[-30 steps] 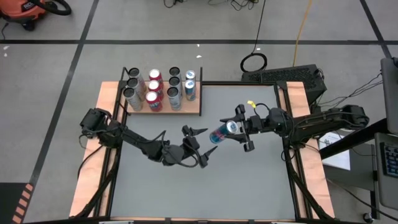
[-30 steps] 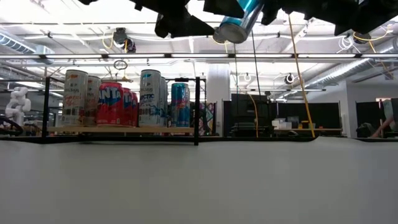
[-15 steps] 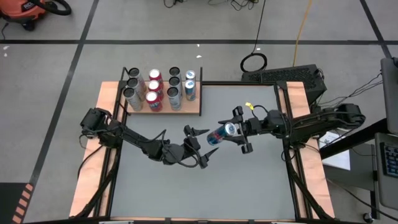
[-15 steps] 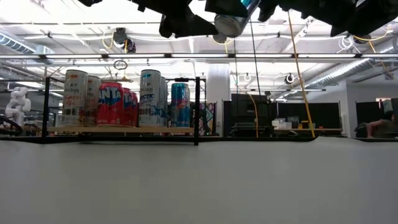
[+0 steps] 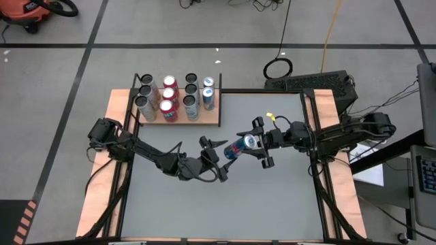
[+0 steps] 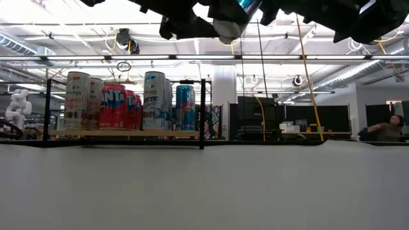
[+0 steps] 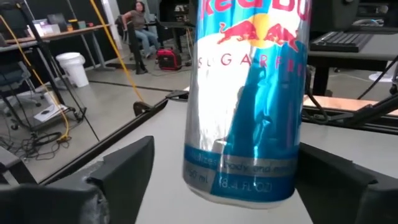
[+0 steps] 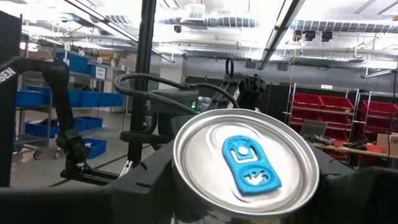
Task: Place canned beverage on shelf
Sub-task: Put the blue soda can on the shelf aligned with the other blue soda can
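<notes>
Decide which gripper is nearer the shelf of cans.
Left. The left gripper hovers just below the shelf's near right corner; the right gripper, holding the blue can, sits farther off to the right.

Overhead, table-level and two close wrist views.

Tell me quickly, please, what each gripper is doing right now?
Left gripper: open, fingers either side of the can.
Right gripper: shut on the can, held above the table.
</notes>
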Robot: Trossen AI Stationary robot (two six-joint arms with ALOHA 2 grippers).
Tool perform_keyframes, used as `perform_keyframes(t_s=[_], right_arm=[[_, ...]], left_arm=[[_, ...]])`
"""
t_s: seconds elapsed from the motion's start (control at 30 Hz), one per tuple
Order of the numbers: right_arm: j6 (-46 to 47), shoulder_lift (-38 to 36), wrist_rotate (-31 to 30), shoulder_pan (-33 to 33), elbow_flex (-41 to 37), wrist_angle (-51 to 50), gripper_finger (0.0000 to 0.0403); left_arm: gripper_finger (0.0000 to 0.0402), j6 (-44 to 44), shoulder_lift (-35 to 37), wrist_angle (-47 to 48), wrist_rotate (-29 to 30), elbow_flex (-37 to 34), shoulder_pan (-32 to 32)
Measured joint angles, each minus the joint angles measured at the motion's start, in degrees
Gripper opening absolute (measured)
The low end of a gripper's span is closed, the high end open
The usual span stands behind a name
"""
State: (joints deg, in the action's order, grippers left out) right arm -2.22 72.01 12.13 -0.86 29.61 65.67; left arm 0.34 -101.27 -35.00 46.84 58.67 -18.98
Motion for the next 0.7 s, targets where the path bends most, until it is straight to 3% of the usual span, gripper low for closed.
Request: perform_keyframes(t_s=[0.4, 0.7], right_arm=[[0.04, 0.0, -0.19, 0.02, 0.0, -0.36, 0.019], [6.95, -0.04, -3.08, -0.02, 0.02, -1.38, 0.0222]], left_arm=[[0.0251, 0.02, 0.0, 0.94, 0.03, -0.01, -0.04], [0.0239, 0.18, 0.02, 1.91, 0.69, -0.05, -0.42]])
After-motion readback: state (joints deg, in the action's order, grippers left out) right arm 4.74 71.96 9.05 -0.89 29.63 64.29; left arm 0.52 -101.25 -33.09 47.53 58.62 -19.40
